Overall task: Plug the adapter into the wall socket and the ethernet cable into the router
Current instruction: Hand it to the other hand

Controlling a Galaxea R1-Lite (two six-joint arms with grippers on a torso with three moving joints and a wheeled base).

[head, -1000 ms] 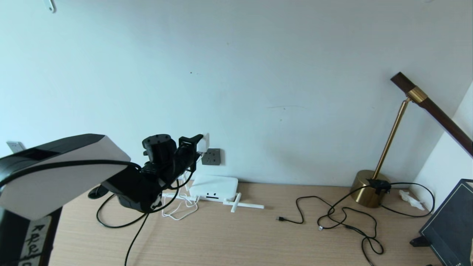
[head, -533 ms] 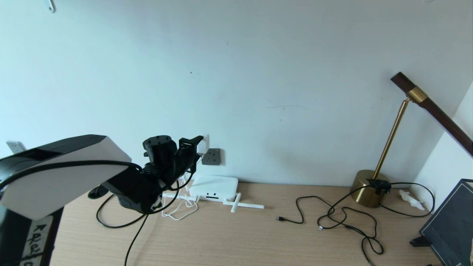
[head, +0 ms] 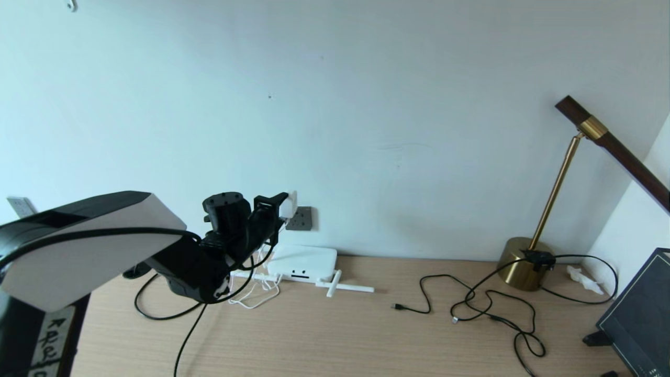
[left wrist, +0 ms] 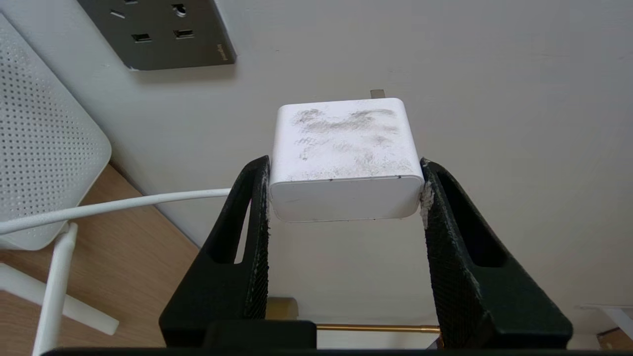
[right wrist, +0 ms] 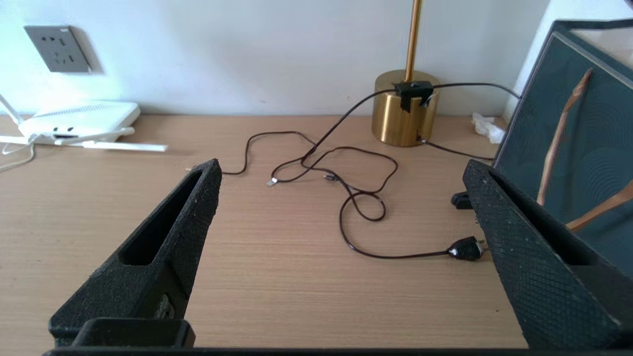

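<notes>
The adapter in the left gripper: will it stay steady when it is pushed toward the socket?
Probably steady: the adapter is a rigid block clamped on two flat sides by the left gripper. Its smooth, scuffed shell might slip backward under a hard push. Its thin cord hangs slack and should pull little.

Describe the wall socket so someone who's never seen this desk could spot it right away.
Follow the pale wall down to near the middle of the wooden desk's back edge, just above the white router. The wall socket is the dark grey square plate with small pin holes, mounted flush on the wall; the things around it are white.
</notes>
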